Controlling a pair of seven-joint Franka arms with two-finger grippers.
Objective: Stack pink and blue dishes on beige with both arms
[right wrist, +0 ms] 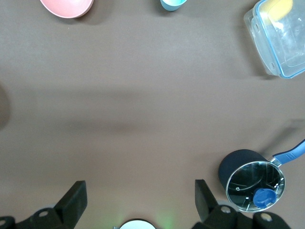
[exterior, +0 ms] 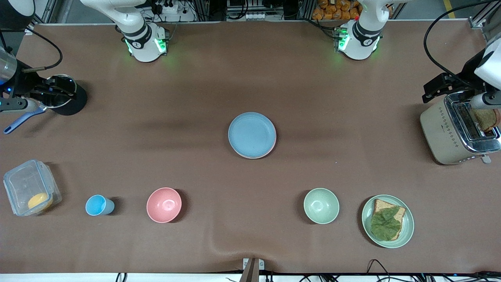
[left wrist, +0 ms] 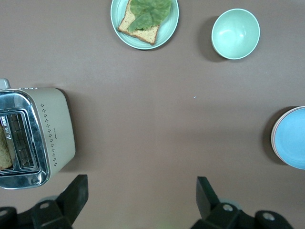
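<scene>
The light blue plate (exterior: 252,134) lies on top of a stack at the middle of the table. A pale pink rim (exterior: 256,157) peeks out under its edge nearest the front camera. In the left wrist view the blue plate (left wrist: 293,143) shows thin pinkish and cream rims (left wrist: 272,139) beneath it; the beige plate is otherwise hidden. My left gripper (left wrist: 143,183) is open and empty, high over bare table beside the toaster (left wrist: 35,138). My right gripper (right wrist: 140,186) is also open and empty, high over bare table beside the black pot (right wrist: 250,181).
Nearest the front camera stand a clear box (exterior: 29,188), a small blue cup (exterior: 98,205), a deep pink bowl (exterior: 164,205), a green bowl (exterior: 321,205) and a green plate with bread and a leaf (exterior: 387,221). The toaster (exterior: 458,131) and the pot (exterior: 62,94) stand at the table's two ends.
</scene>
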